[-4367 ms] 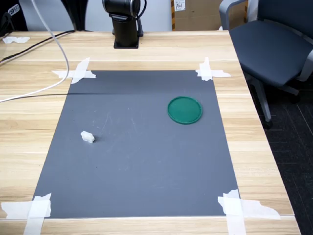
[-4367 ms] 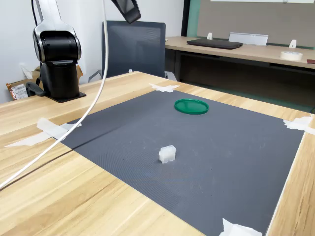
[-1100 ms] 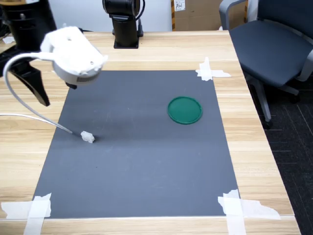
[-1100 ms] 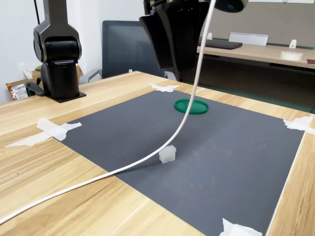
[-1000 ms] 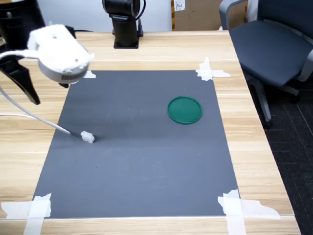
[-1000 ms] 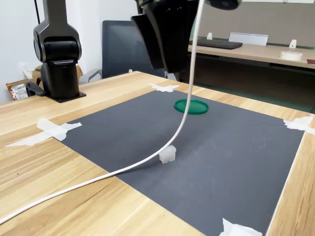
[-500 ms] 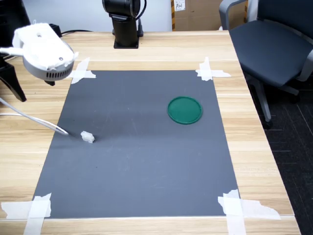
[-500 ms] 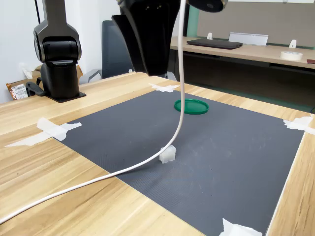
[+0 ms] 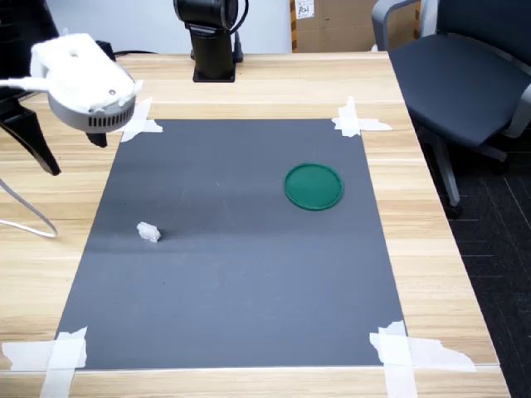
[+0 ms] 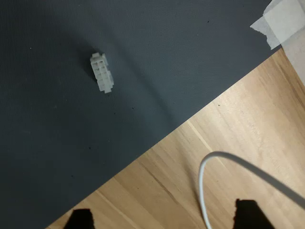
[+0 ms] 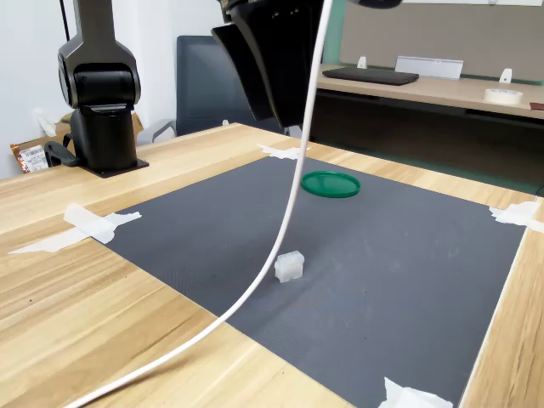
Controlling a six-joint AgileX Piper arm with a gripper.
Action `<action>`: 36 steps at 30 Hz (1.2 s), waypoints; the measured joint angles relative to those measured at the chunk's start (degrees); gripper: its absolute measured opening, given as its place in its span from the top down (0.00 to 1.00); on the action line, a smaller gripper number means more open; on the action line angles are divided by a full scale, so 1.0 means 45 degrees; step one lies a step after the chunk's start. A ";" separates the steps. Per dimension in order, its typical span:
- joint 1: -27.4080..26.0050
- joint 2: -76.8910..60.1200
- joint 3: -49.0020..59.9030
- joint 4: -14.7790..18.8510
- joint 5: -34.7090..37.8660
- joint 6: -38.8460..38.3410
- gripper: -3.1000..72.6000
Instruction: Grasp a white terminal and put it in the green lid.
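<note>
While the white terminal [image 10: 102, 72] lies alone on the dark mat [image 9: 241, 282] near the first exterior view's left edge, the hand [image 10: 164, 217] hangs high above the bare wooden desk [image 9: 33, 274] just off that edge, touching nothing. Its two dark fingertips [image 10: 80, 219] stand wide apart with a white cable [image 10: 209, 167] looping between them. Farther off, well apart from the terminal, the green lid [image 9: 314, 186] rests flat on the mat.
</note>
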 joint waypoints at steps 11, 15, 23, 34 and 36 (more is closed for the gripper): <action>0.0206 0.0000 0.0000 -0.0172 0.0000 -0.0146 0.22; 0.0804 0.0000 0.0026 -0.0560 0.0000 0.0152 0.22; 0.1296 0.0000 0.1881 -0.1091 -0.0091 0.0247 0.22; 0.1296 0.0328 0.3433 -0.1464 -0.2390 -0.0288 0.22; 0.1296 0.0627 0.3433 -0.1464 -0.2667 -0.0352 0.22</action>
